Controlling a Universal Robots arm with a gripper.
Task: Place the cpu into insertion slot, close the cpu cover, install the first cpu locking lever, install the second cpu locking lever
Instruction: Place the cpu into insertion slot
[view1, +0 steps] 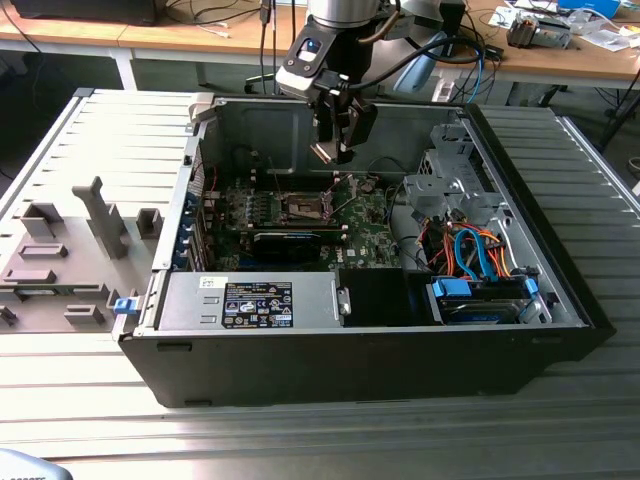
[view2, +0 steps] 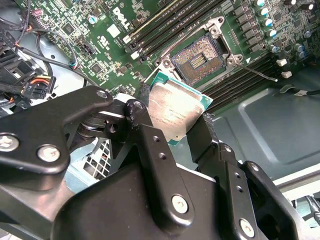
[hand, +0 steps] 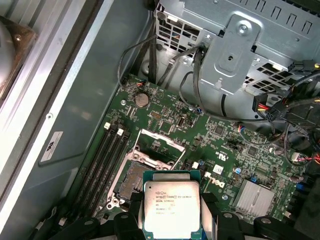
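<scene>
Gripper (view1: 331, 152) hangs in the upper middle of the exterior view, inside the open computer case (view1: 575, 300). Its two black fingers (view2: 150, 135) are closed on opposite edges of the cpu (view2: 176, 112). The chip's silvery metal top faces both wrist cameras, and it is held in the air, apart from the motherboard (view1: 365, 228).

By my reading, the task is at its first step and none of the four steps is done. The insertion slot (view2: 196, 60) is bare, its contact field uncovered. The cpu cover (hand: 158, 145) stands lifted away from it, and a thin locking lever (view2: 257, 74) lies swung out to the side, not latched. In the exterior view the slot (view1: 303, 208) lies lower in the frame than the gripper and a little toward that view's left.

As for writing, the chip's metal top carries several lines of fine print in the first wrist view (hand: 171, 205). The motherboard has white lettering printed on it, and a black label (view1: 258, 303) with dense small text sits on the grey power supply (view1: 310, 300).
</scene>
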